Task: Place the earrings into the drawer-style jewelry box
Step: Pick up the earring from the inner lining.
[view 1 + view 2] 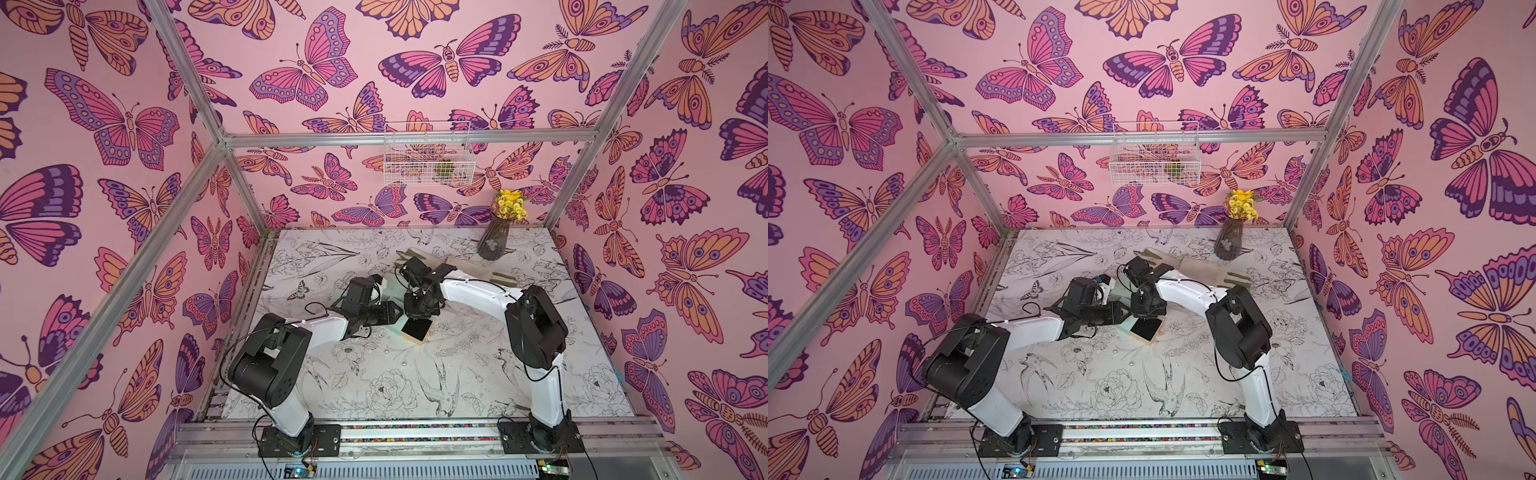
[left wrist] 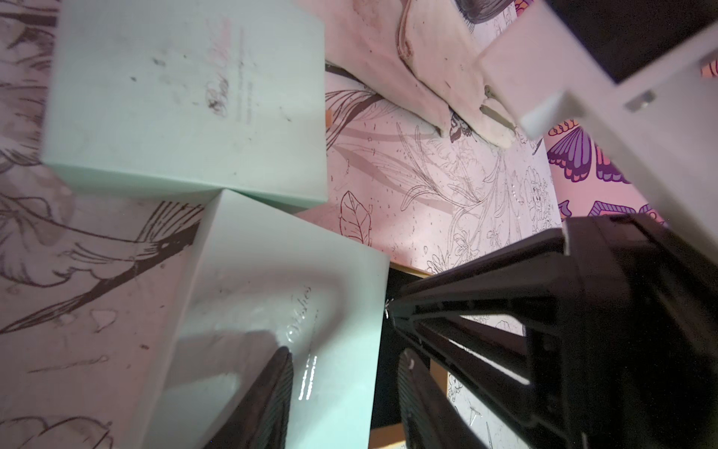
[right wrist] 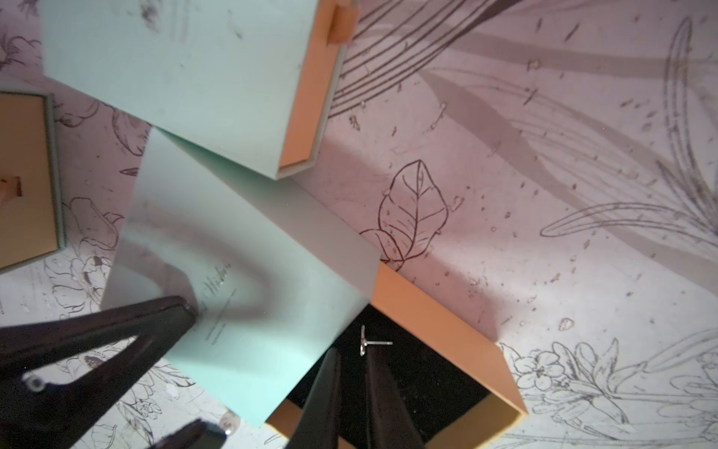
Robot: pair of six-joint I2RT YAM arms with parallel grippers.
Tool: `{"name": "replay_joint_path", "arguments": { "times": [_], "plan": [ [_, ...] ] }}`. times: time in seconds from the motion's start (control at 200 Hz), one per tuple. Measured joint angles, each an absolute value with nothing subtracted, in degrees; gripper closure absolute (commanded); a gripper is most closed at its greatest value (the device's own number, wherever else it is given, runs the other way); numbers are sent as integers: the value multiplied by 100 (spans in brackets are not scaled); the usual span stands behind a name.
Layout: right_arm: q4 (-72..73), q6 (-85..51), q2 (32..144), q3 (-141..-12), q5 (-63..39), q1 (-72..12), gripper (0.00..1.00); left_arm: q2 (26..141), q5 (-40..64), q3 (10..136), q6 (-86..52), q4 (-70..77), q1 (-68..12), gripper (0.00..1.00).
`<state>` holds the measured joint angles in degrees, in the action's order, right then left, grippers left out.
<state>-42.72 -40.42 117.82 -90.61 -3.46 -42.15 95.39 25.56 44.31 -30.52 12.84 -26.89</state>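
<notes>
Worktop (image 1: 374, 374) in flower print, pink butterfly walls (image 1: 124, 208). In both top views the jewelry box (image 1: 415, 330) lies mid-worktop, its black-lined drawer (image 1: 1145, 329) pulled out.

Left wrist: left fingers (image 2: 268, 400) are spread, one lying on the mint sleeve (image 2: 272, 272). If I bear down, the sleeve may skid and shift the drawer.

Right wrist: right fingers (image 3: 382, 396) are nearly together, closing to pinch the earring (image 3: 365, 342) that lies loose on the lining. It'll be a thin hold. The earring could twist free, bounce out and vanish on the print. It's a tiny silver stud, post sticking sideways.
</notes>
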Motion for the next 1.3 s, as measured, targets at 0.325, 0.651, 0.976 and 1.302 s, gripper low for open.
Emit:
{"name": "replay_joint_path", "arguments": {
  "times": [0.325,0.651,0.976,1.302],
  "plan": [
    [-4289,-4023,11863,-9076,-346,-4215,84,9539,2556,4431,-3052,1284,-2689,52],
    [-4292,-4010,11939,-9126,-346,-4215,89,9539,2556,4431,-3052,1282,-2689,52],
    [-4292,-3994,11939,-9126,-344,-4215,98,9539,2554,4431,-3052,1282,-2689,52],
    [-4176,-4047,11640,-8827,-392,-4187,100,9537,2556,4464,-3030,1210,-2689,52]
  ]
}}
